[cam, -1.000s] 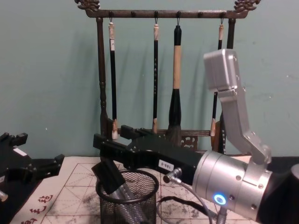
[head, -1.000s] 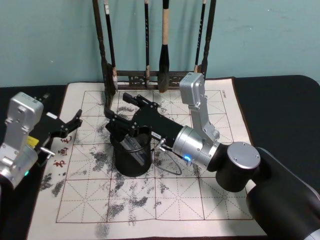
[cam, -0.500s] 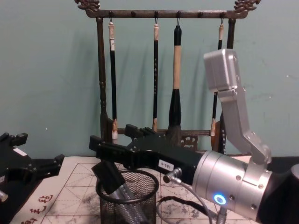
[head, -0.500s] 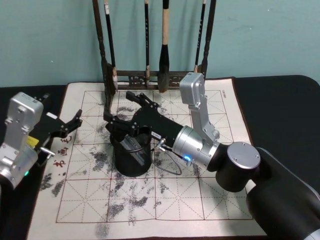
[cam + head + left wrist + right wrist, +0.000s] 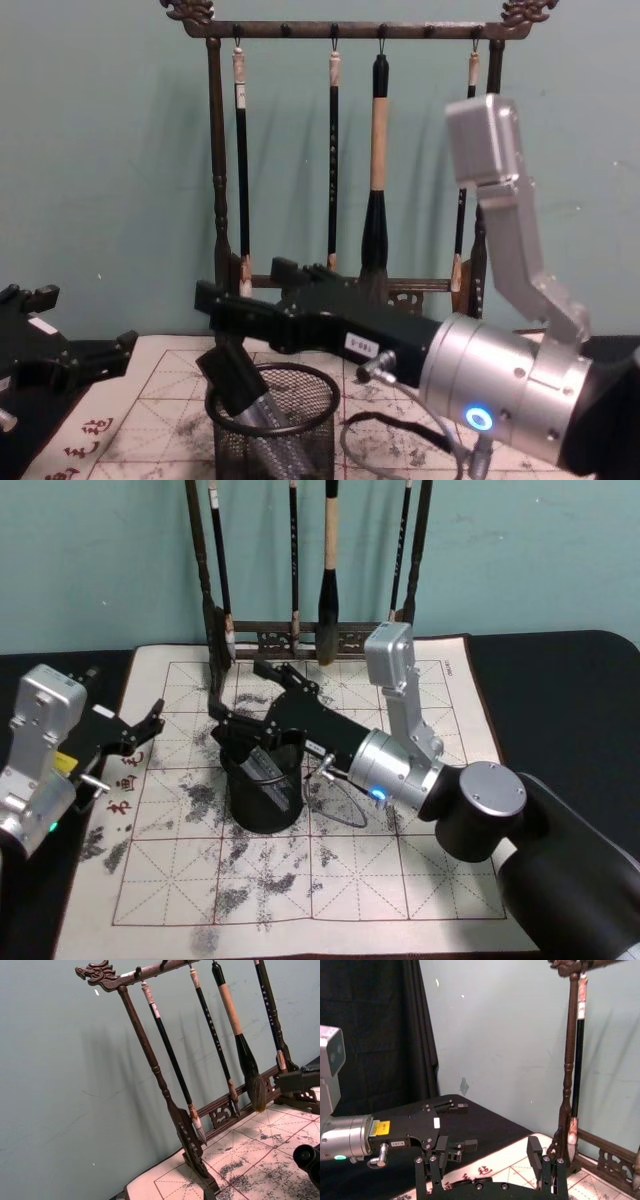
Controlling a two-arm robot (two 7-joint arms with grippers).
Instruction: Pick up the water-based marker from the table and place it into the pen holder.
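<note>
While the right claw (image 5: 240, 725) hangs spread open just above the pen holder (image 5: 262, 802), the marker (image 5: 268, 430) leans inside, probably released; left claw (image 5: 140, 730) idles open at 9 o'clock.

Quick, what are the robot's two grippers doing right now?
Left gripper: open, holding nothing, parked at the mat's left edge.
Right gripper: open above the pen holder, marker inside.

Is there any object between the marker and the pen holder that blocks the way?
No, nothing visible blocks it. The marker already leans inside the pen holder, with its lower part behind the mesh wall. The right gripper is open above the rim. The left gripper is open, off to the holder's left.
</note>
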